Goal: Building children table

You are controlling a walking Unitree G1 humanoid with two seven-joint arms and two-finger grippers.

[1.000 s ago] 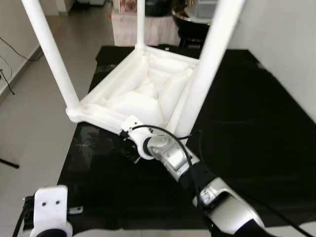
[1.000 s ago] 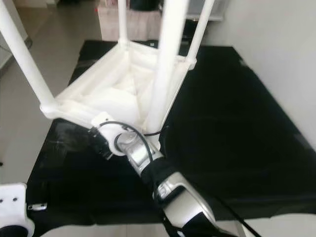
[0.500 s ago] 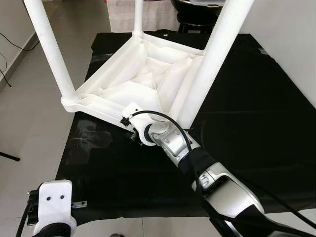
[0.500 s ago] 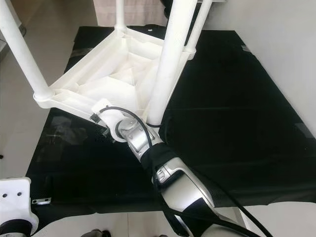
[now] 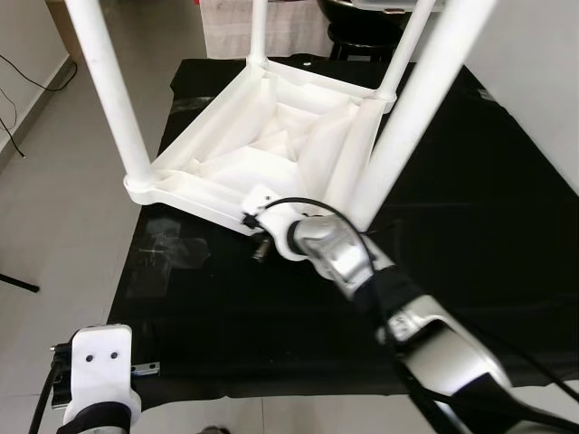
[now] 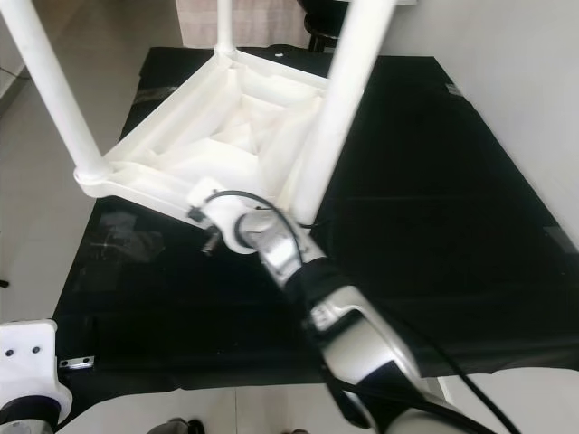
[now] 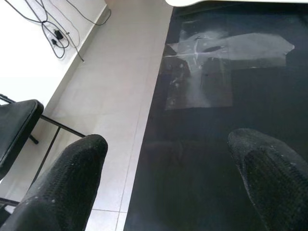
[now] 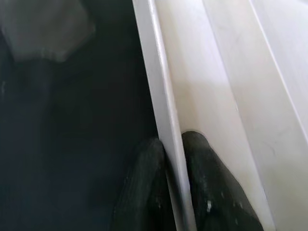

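Right wrist view: two black fingers (image 8: 211, 192) pinched on the thin white rim of the table, one on each face of it.
Right gripper (image 5: 260, 226): clamped on the near edge of the children's table, just beside the corner carrying the nearest leg.
Right arm (image 5: 425, 334): silver, stretched forward from the lower right across the black mat.
Children's table (image 5: 271, 154): white plastic, upside down, ribbed underside facing up, lying toward the far left part of the mat.
Legs: four white round legs (image 5: 113, 86) pointing upward, one at each corner.
Black mat (image 5: 470, 226): spread over a raised table top above the pale tiled floor, carrying the table; clear shiny tape patches (image 7: 226, 53) near its left edge.
Left gripper (image 7: 168, 178): fingers spread apart and holding nothing, hanging above the left edge of the mat.
Floor (image 5: 54, 217): light tiles, cables along the left wall.
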